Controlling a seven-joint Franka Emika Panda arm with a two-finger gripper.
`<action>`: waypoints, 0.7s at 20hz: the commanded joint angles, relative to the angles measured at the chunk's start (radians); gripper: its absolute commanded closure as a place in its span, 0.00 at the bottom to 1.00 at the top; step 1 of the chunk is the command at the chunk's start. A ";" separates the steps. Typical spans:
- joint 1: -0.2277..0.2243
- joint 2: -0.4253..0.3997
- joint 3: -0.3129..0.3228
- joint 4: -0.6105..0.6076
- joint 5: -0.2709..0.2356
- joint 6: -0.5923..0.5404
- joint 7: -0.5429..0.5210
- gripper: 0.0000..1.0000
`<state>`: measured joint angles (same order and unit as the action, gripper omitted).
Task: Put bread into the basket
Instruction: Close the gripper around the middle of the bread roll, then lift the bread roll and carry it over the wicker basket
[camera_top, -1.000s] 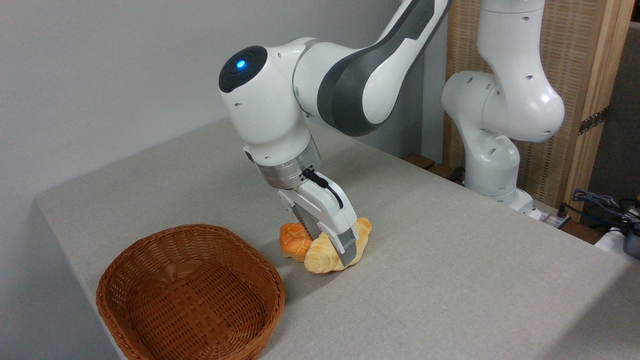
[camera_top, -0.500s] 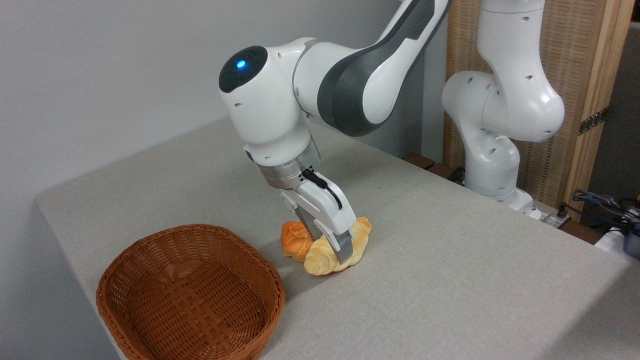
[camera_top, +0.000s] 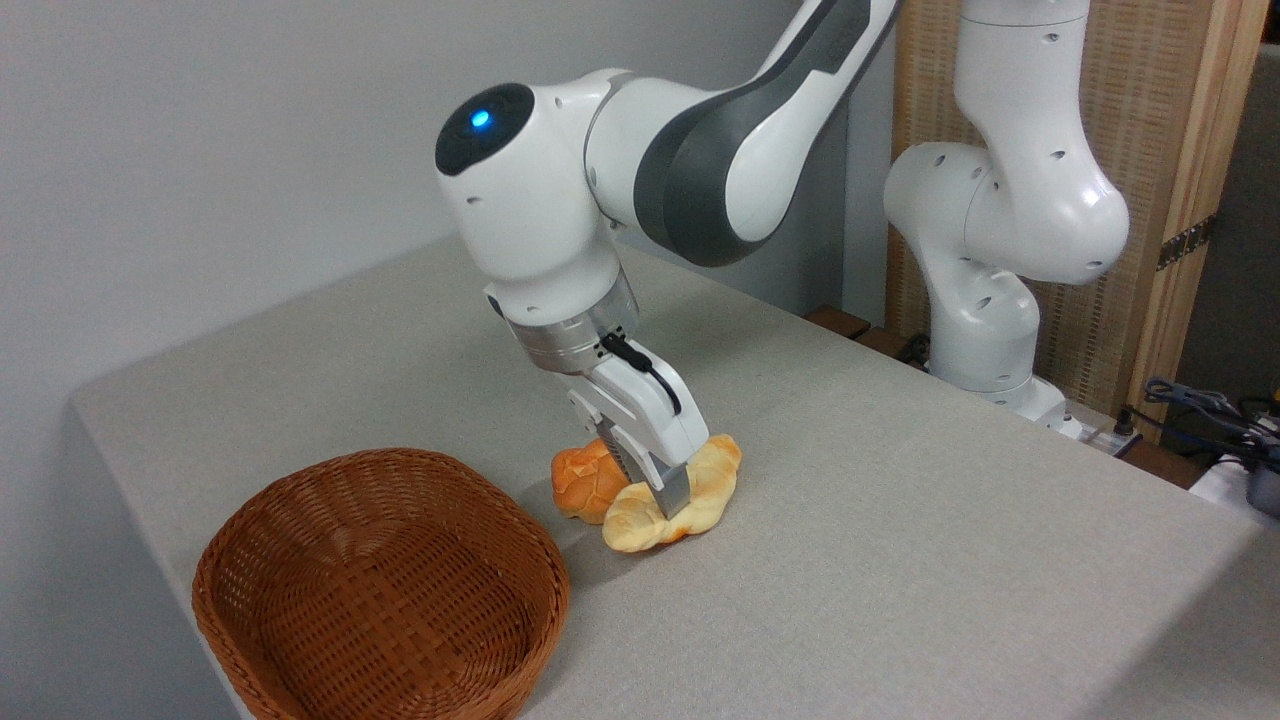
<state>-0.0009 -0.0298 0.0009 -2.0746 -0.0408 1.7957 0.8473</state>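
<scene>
Gripper (camera_top: 662, 492) across bread (camera_top: 672, 496), lengthwise lower-left to upper-right

Pale-yellow ridged bread (camera_top: 700, 492) just beside empty reddish-brown wicker basket (camera_top: 300, 520), on table

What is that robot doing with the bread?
The robot arm's gripper is down on the long pale bread, with its fingers closed around the middle of it. The bread looks to be on the table or barely off it, right beside a small round orange bun. The brown wicker basket sits nearby to the left, with nothing in it yet. It seems set to carry the bread over there.
</scene>
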 joint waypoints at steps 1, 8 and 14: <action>0.007 -0.013 0.011 0.074 -0.021 -0.055 0.036 0.71; 0.007 0.001 0.010 0.203 -0.024 -0.053 0.033 0.71; 0.009 0.039 0.011 0.297 -0.082 0.010 0.035 0.70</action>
<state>0.0035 -0.0265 0.0064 -1.8490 -0.0663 1.7905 0.8590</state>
